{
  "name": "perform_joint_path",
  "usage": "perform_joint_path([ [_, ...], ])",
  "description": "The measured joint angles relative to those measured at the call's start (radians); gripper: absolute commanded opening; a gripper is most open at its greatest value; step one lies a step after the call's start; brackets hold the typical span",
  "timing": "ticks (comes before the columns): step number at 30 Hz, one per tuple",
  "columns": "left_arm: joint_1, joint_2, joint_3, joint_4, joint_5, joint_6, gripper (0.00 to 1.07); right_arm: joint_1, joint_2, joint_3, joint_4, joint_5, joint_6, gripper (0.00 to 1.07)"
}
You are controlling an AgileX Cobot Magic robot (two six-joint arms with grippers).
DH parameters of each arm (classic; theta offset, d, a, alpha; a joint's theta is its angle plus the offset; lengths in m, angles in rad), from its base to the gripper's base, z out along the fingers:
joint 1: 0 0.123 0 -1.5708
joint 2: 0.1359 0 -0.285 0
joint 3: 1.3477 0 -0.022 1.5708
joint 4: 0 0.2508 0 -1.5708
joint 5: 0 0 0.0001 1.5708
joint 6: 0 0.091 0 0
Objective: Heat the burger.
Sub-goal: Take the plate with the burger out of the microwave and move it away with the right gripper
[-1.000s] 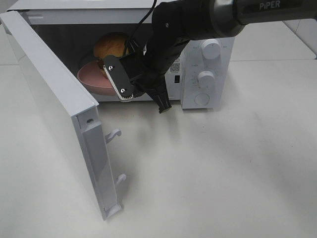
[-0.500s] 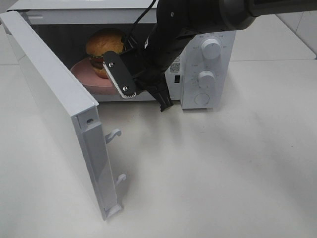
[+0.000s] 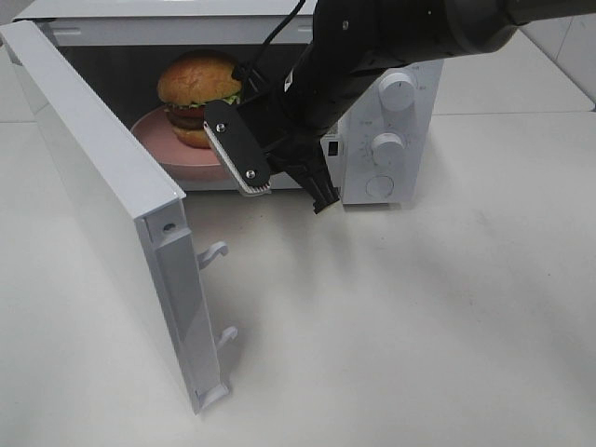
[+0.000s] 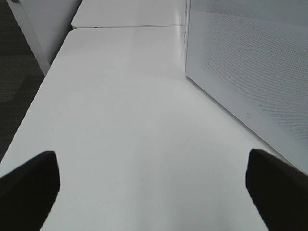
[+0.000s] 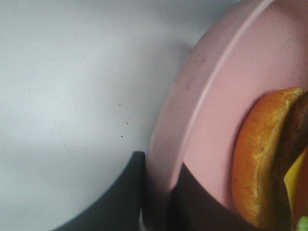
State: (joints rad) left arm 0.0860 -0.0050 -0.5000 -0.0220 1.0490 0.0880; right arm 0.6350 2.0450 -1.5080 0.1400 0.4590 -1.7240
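Inside the white microwave [image 3: 391, 112], my right gripper [image 5: 156, 202] pinches the pink plate [image 5: 211, 110] rim, since the burger [image 3: 197, 93] looks soft and topple-prone; left gripper [image 4: 154, 178] gapes wide, empty.

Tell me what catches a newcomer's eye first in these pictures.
First the burger on its pink plate, sitting inside the white microwave. Its door swings wide open to the left. Next the black right gripper at the oven's mouth, its jaws shut on the plate's rim; the wrist view shows this close up.
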Motion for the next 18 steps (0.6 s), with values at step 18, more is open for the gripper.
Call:
perform_joint_path([
  [18,0.000,0.000,0.000,0.000,0.000,0.000,0.98,-0.015,-0.056,0.151,0.134,-0.131,-0.140,0.00],
])
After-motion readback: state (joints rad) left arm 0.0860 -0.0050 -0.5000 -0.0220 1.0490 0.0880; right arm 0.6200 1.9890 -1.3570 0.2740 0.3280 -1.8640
